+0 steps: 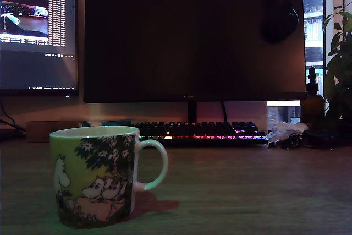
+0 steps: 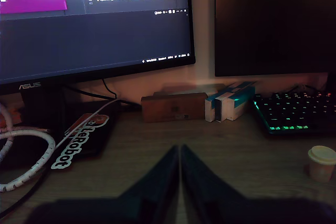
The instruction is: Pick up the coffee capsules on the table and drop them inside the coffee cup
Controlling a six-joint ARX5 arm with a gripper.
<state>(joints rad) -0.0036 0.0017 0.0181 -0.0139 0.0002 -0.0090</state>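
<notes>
So the coffee cup (image 1: 92, 177) sits on the worktop (image 1: 247, 191) at the exterior view's left, handle pointing right. In the wrist view the fingers (image 2: 180, 153) are pressed together with nothing in them, and one coffee capsule (image 2: 321, 163) stands by the keyboard (image 2: 294, 113).

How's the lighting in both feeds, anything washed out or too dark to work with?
Exterior view: dim room, the cup readable, the lit screen and the window at the exterior view's right glaring. Wrist view: the gripper is a near-black silhouette, jaws together; the capsule pale and visible; keyboard backlight glowing.
</notes>
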